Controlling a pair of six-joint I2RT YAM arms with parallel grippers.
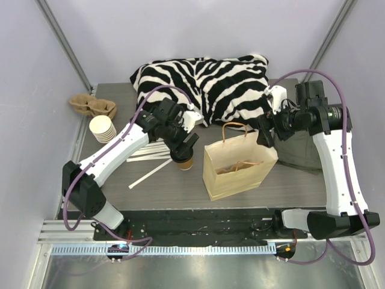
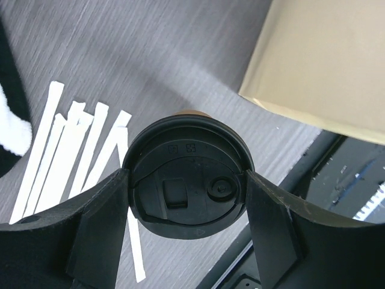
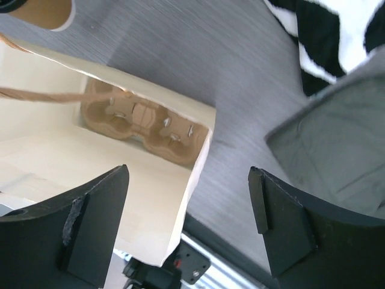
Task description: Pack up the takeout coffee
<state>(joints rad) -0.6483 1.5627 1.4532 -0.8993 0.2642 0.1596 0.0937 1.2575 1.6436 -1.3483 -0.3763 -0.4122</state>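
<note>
The takeout coffee [image 1: 185, 161], a brown paper cup under a black lid [image 2: 187, 177], is just left of the open kraft paper bag [image 1: 237, 165]. My left gripper [image 1: 182, 150] is shut on the lid, one finger on each side in the left wrist view [image 2: 187, 186]. I cannot tell whether the cup rests on the table or hangs just above it. My right gripper [image 1: 264, 135] is open and empty over the bag's right upper edge. In the right wrist view [image 3: 189, 198] the bag's wall [image 3: 192, 174] lies between its fingers. A pulp cup carrier [image 3: 138, 117] lies inside the bag.
White wrapped straws [image 1: 150, 155] lie left of the cup, also in the left wrist view [image 2: 72, 150]. A stack of lidless cups [image 1: 102, 128] and a pulp carrier [image 1: 91, 105] stand far left. A zebra cloth [image 1: 204, 81] fills the back. A grey pouch [image 1: 301, 150] lies at right.
</note>
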